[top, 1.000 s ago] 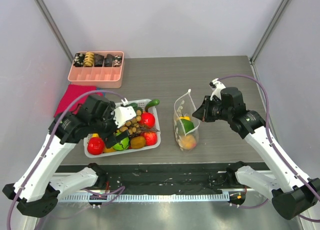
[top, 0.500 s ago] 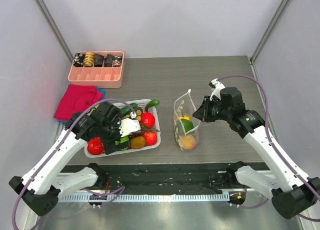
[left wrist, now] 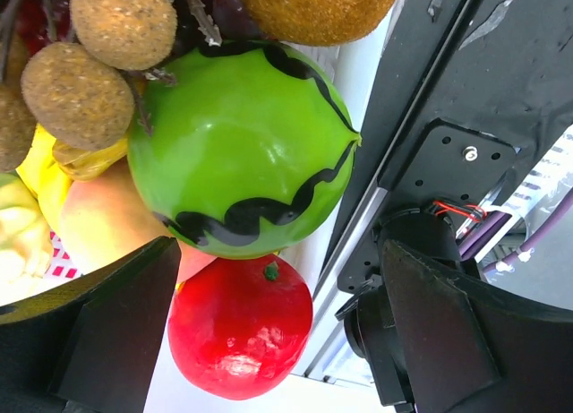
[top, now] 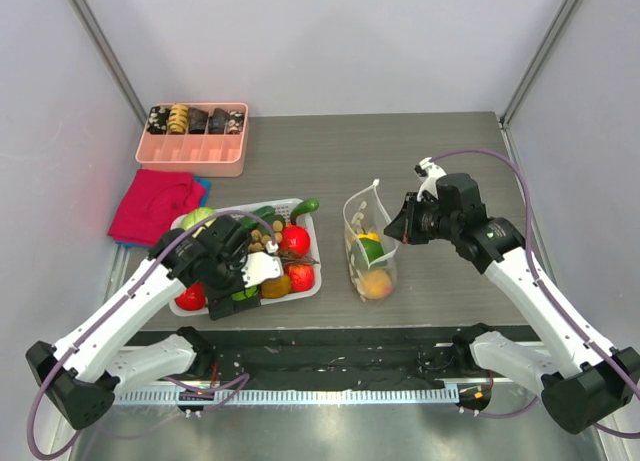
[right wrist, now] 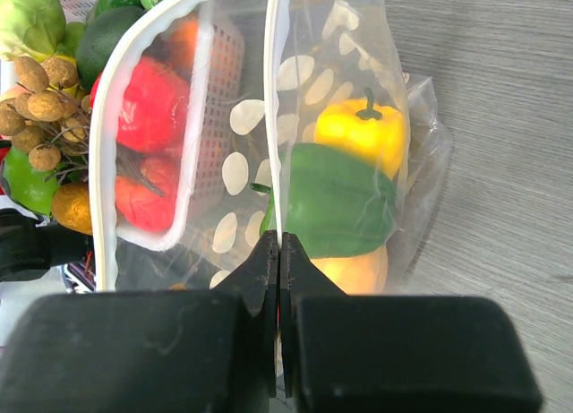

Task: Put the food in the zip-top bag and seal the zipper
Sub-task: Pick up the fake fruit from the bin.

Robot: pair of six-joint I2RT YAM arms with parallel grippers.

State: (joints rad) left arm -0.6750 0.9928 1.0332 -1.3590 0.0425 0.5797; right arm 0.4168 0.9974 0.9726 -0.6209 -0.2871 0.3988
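The zip-top bag [top: 368, 243] stands open on the table right of the white basket [top: 305, 287]. It holds a yellow pepper [right wrist: 363, 131], a green pepper [right wrist: 333, 198] and a peach [right wrist: 356, 270]. My right gripper [right wrist: 278, 243] is shut on the bag's near mouth edge, on the zipper strip [right wrist: 276, 117], and it also shows in the top view [top: 396, 227]. My left gripper [top: 238, 279] is open low over the basket's near left part. A red apple [left wrist: 240, 328] shows between its fingers [left wrist: 116, 323], under a green striped fruit [left wrist: 237, 149].
The basket holds more food: pale cabbage [top: 198, 218], red fruits [top: 294, 239] and brown berries [left wrist: 76, 95]. A pink tray [top: 192, 153] of dark pieces and a red cloth [top: 155, 203] lie at the back left. The black rail [top: 330, 349] runs along the table's near edge.
My left gripper has moved down and toward the basket's near edge, uncovering the cabbage. The right gripper and the bag have barely moved.
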